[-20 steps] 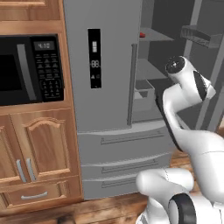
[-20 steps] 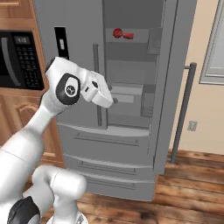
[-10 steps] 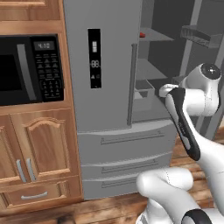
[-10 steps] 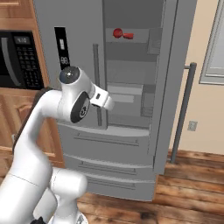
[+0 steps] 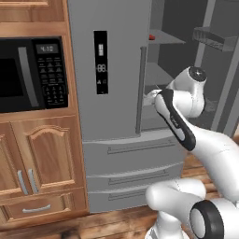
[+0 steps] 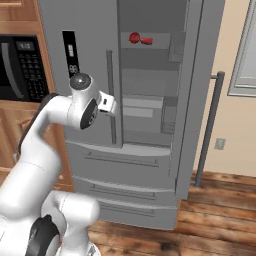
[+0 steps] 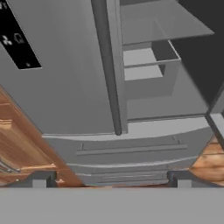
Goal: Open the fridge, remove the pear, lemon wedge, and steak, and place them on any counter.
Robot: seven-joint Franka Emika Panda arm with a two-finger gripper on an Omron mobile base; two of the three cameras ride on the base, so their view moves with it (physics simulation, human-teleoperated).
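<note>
The fridge (image 5: 116,70) (image 6: 90,55) has its left door closed and its right door (image 6: 197,90) swung wide open. On an upper shelf inside lies the red steak (image 6: 147,41), with a round red thing (image 6: 134,37) beside it. My gripper (image 5: 150,98) (image 6: 111,104) (image 7: 111,179) hovers at mid height before the left door's bar handle (image 7: 111,65), well below that shelf. It is open and holds nothing. The pear, the lemon wedge and the counter are out of view.
A black microwave (image 5: 28,74) (image 6: 20,67) sits in wooden cabinets (image 5: 42,163) left of the fridge. The open door's long handle (image 6: 207,130) juts out on the right. Grey drawers (image 7: 131,146) lie below the doors, over wood floor (image 6: 220,215).
The arm's upper joints have swung and turned while the hand moved left to the left door's edge. The jaws have stayed open and the fridge has not shifted.
</note>
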